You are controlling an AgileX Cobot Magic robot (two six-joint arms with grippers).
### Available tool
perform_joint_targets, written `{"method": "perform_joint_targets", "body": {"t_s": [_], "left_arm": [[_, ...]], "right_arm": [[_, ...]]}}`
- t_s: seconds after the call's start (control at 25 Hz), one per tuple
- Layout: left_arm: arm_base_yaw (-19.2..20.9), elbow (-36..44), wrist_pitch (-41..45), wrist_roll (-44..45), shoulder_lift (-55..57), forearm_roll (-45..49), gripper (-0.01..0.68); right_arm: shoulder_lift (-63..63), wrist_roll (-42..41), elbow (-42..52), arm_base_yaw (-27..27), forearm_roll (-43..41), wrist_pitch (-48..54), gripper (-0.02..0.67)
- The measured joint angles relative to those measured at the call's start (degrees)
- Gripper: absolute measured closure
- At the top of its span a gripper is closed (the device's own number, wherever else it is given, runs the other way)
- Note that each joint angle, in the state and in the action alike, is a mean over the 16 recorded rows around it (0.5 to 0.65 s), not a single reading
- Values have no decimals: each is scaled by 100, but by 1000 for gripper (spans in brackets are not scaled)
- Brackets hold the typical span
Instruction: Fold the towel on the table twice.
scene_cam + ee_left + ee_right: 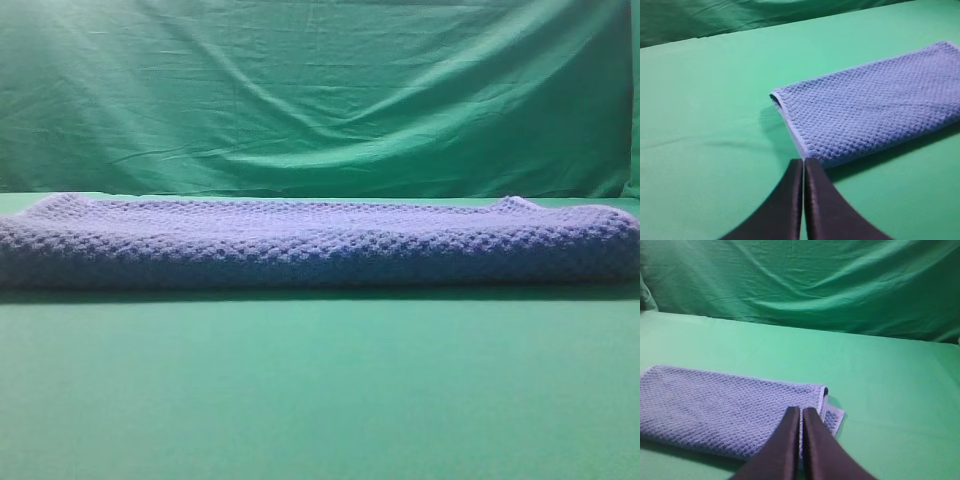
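The folded towel [875,105] lies on the worktop [705,125] just ahead of both claws, left [803,162] and right [801,411] (each closed, empty).

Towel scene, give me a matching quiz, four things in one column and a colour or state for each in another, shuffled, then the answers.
Things:
1. towel
2. table
3. backdrop cloth
4. left end effector

Descriptions:
A. wrinkled green fabric
B. shut, fingers together, holding nothing
C. blue-grey waffle weave, lying folded
D. smooth flat green surface

Pairs: 1-C, 2-D, 3-A, 4-B
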Motion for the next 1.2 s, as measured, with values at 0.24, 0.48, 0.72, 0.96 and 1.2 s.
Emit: {"method": "perform_joint_targets", "body": {"t_s": [0.24, 0.48, 0.72, 0.96, 1.2], "left_arm": [[0, 213, -106, 0, 0, 63, 673], [0, 248, -122, 0, 0, -28, 673], [0, 291, -131, 0, 0, -56, 673], [0, 474, -222, 0, -22, 64, 673], [0, 808, -385, 0, -65, 235, 673]], "right_arm": [[-3, -7, 561, 0, 66, -558, 649], [-3, -8, 829, 0, 149, -813, 649], [-3, -8, 884, 0, 218, -834, 649], [-3, -8, 957, 0, 223, -842, 649], [-3, -8, 1258, 0, 203, -1039, 649]]}}
